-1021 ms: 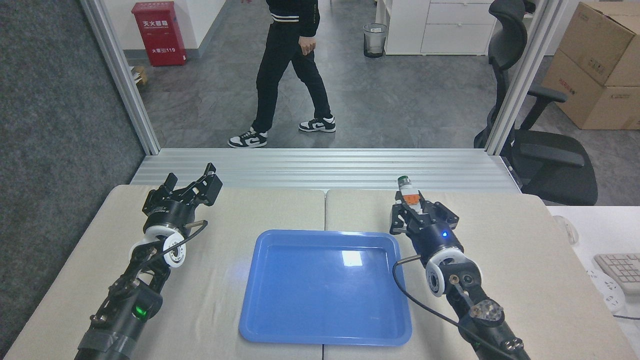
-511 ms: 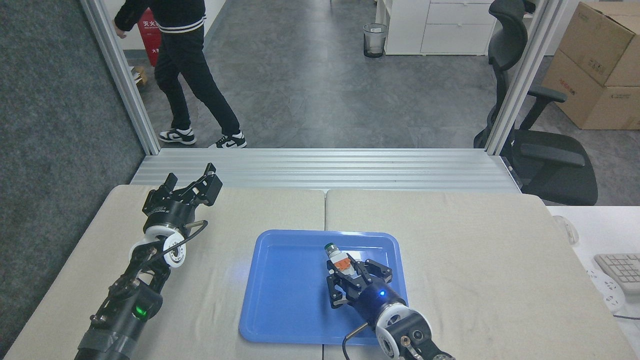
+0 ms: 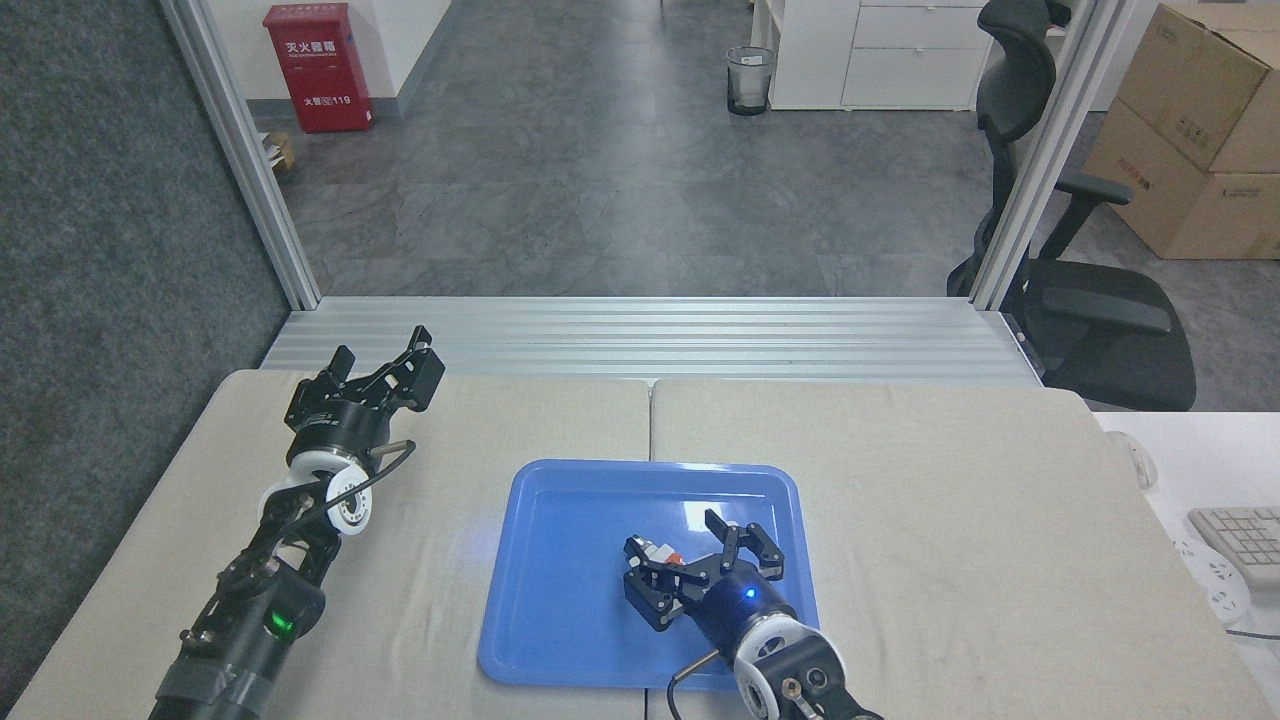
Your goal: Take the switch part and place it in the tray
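The blue tray lies at the middle of the table. My right gripper is low over the tray's right half, jaws spread open. Just inside its left finger lies the switch part on the tray floor; only a bit of its white body and orange block shows, and its green cap is hidden. My left gripper rests at the table's far left, open and holding nothing.
The table is covered by a beige cloth. A ribbed aluminium ledge runs along its far edge. A black office chair stands at the right, with a keyboard on a white desk beside it.
My right gripper has sunk lower into the tray and opened, letting go of the switch part, which now lies on the tray. The person walking behind has left the view.
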{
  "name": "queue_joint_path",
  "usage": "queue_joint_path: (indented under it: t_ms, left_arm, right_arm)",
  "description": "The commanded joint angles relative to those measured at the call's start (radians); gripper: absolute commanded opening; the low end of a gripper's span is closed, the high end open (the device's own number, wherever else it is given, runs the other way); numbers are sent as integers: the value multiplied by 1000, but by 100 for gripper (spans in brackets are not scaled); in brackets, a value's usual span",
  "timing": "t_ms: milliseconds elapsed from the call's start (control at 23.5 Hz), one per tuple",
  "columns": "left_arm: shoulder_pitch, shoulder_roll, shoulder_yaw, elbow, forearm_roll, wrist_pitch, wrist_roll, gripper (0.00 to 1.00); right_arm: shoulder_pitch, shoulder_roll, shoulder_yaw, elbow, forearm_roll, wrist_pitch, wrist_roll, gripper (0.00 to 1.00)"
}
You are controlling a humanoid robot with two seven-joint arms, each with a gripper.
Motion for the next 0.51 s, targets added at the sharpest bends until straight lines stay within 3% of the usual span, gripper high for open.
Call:
queue_joint_path:
  t_ms: [0,85,213,298,468]
  left_arm:
    - [0,0,0,1,0,0,0,100]
    - [0,0,0,-1,0,0,0,100]
    - [0,0,0,1,0,0,0,100]
    - [-1,0,0,1,0,0,0,100]
    - [-1,0,0,1,0,0,0,100]
  right_arm:
    - [-132,33,-289,15,-2,3,-124,98]
    - [-172,-25,-348,18,-1,3,-138,98]
    - [-178,-186,-424,59,-7,6,-160,97]
    - [-180,-237,-444,148,-8,9,-190,97]
    - [-175,-288,-498,282,-10,8,-198,98]
